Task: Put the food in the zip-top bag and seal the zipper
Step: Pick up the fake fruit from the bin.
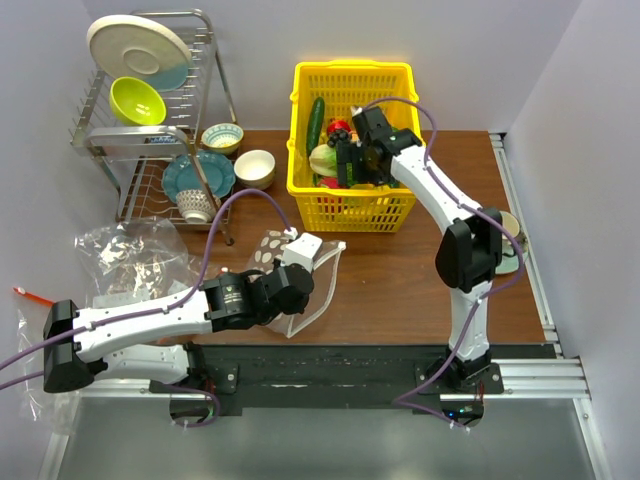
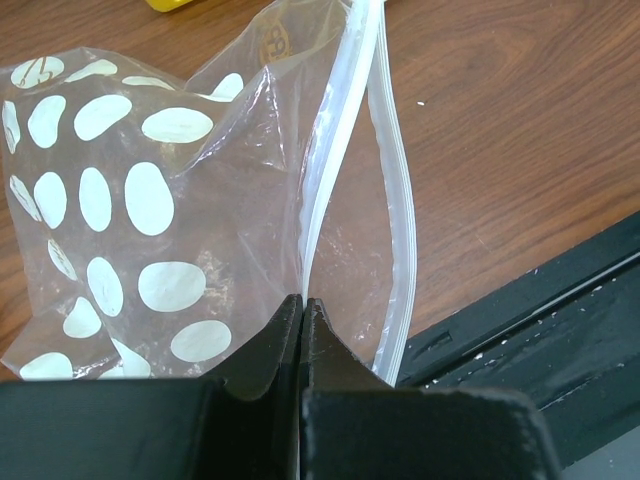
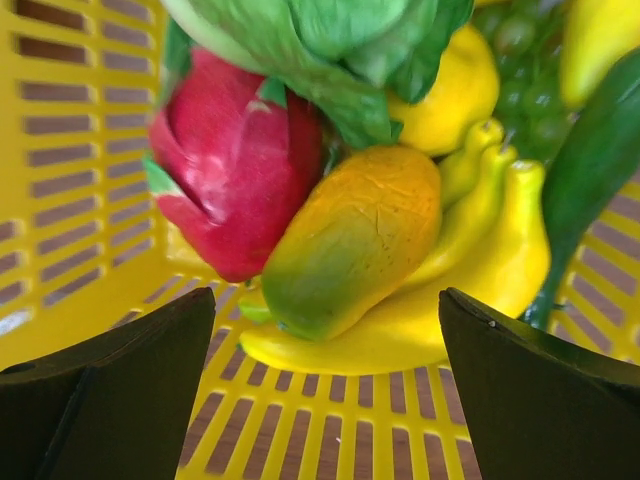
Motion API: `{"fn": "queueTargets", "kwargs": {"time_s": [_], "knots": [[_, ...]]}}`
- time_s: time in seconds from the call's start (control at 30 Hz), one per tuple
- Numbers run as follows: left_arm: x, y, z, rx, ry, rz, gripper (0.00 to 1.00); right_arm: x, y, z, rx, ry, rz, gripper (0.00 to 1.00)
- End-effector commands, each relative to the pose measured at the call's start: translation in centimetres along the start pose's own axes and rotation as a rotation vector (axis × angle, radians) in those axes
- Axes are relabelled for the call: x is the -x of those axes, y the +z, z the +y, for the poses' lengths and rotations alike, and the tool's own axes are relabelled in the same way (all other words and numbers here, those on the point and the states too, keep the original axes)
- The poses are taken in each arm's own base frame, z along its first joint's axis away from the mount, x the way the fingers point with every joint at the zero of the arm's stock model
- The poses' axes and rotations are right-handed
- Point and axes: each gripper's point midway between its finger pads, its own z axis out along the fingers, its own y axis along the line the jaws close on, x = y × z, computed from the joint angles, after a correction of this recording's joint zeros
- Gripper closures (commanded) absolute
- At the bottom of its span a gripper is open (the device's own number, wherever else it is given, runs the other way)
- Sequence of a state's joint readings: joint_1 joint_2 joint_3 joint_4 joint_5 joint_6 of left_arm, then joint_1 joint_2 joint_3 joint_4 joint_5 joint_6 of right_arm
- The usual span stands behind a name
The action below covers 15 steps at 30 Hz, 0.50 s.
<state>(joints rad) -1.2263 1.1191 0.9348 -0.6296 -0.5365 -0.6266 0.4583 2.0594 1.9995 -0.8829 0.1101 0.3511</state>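
The white-dotted zip-top bag (image 1: 300,275) lies on the table's middle. My left gripper (image 2: 302,300) is shut on one lip of its zipper (image 2: 330,170); the other lip (image 2: 397,200) bows away, so the mouth gapes. My right gripper (image 3: 325,320) is open inside the yellow basket (image 1: 352,205), its fingers (image 3: 130,370) either side of an orange-green mango (image 3: 350,240). Beside the mango lie a pink-red dragon fruit (image 3: 235,165), green lettuce (image 3: 320,50) and yellow bananas (image 3: 470,270). From above, the right gripper (image 1: 355,165) hides most of the food.
A dish rack (image 1: 150,110) with plates and bowls stands at the back left, with two bowls (image 1: 240,150) beside it. Plain clear bags (image 1: 130,255) lie at the left. A small dish (image 1: 512,240) sits at the right edge. A black rail (image 2: 540,320) runs along the table's near edge.
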Motion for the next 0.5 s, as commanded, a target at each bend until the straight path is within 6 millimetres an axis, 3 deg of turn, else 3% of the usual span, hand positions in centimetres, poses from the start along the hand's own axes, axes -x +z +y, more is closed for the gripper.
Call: {"fn": "queueTargets", "kwargs": {"time_s": [0.0,0.2,0.33,0.37,0.47], "knots": [[0.9,-0.3,0.2,0.017,-0.050,-0.033,1.00,-1.5,1.7,0.3,0.012,0.014,0.034,0.03],[0.6,-0.1,0.5,0.034,-0.045,-0.027,1.00,-3.1,4.2,-1.8,-0.111,0.014,0.079,0.02],[1.0,-0.2,0.8,0.049,-0.047,-0.039,1.00,-3.2,5.4,-2.5,-0.154,0.014,0.072,0.04],[0.9,-0.2,0.9,0.055,-0.045,-0.038,1.00,-2.8,5.5,-2.5,-0.151,0.015,0.058,0.05],[1.0,-0.3,0.9,0.056,-0.046,-0.039,1.00,-1.7,4.7,-2.0,-0.123,0.014,0.032,0.26]]}}
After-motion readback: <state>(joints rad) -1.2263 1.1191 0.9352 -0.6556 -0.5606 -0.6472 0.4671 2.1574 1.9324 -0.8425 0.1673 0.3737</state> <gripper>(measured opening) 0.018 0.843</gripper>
